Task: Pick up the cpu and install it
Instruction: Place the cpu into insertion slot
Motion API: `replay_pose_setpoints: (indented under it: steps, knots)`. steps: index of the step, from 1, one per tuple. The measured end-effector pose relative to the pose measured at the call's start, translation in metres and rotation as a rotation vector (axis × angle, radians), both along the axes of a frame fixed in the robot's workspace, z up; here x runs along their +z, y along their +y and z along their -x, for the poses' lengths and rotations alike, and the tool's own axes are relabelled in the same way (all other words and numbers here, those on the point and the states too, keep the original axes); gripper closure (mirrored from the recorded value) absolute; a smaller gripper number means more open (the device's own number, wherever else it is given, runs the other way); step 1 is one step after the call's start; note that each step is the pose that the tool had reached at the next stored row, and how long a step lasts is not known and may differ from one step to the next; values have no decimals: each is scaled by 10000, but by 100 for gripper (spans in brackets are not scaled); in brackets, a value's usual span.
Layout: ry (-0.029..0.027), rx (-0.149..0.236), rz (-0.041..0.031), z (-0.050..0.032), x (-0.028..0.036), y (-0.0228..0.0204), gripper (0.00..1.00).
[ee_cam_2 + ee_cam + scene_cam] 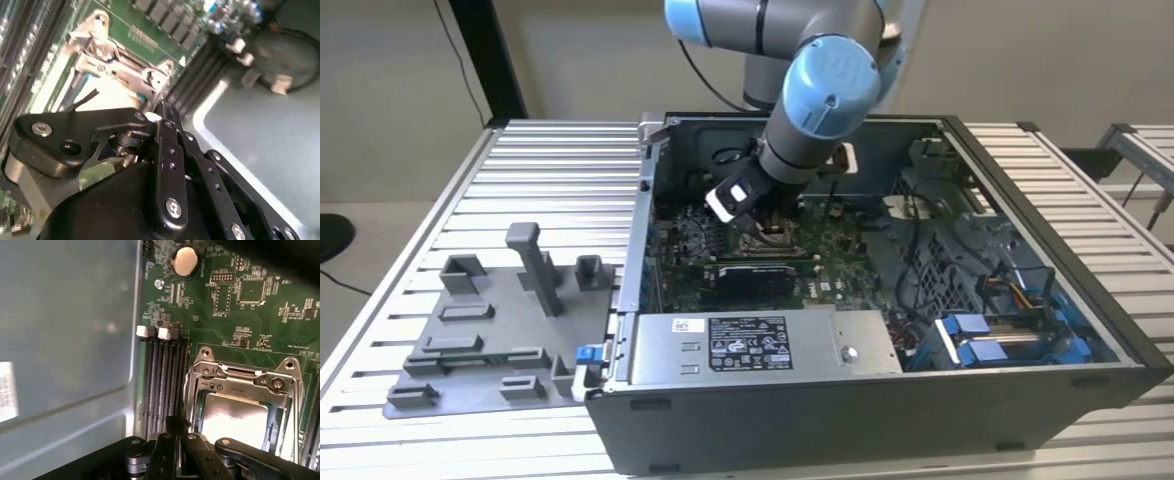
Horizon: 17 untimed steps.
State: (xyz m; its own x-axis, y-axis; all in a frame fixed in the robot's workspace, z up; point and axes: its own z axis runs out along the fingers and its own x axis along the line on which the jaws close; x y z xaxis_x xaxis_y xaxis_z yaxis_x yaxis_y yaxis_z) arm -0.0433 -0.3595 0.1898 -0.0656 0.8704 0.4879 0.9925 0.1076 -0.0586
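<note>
Hovering inside the computer case [854, 415], the gripper [769, 212] hangs directly above the cpu [234, 416]; we see the cpu lying flat within the socket frame [240, 385]; we can tell that the gripper is closed.

the exterior view looks steeply down from outside at the open computer case [854, 400] on the slatted table [400, 200], taking in all of it. both wrist views sit close over the motherboard [260, 340] [150, 35] inside, and share the socket frame [240, 385] [100, 45] and memory slots [160, 385] [200, 75].

Pale silver cpu [234, 416] lies flat inside the socket frame [240, 386].
</note>
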Motion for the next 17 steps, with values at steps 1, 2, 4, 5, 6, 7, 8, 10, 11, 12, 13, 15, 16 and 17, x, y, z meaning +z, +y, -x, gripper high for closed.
replay_pose_setpoints:
  steps: [1,2,4,5,6,7,8,10,11,12,13,15,16,17]
  knots:
    - [0,0,-3,6,42,-2,100]
    - [0,1,-1,29,91,-6,100]
    - [-2,1,-3,112,165,-15,100]
    - [-6,1,-1,158,199,-19,100]
    - [-10,0,-1,203,227,-23,100]
    - [-16,0,-1,249,253,-27,100]
    - [-21,0,-1,298,280,-31,100]
    - [-30,-1,-1,356,311,-45,100]
    - [-33,-2,-1,365,315,-52,100]
    - [-33,0,3,368,316,-56,100]
    - [-33,1,6,370,316,-58,100]
    - [-40,0,54,371,316,-58,100]
    - [-47,0,131,372,316,-59,100]
    - [-51,0,258,372,316,-59,100]
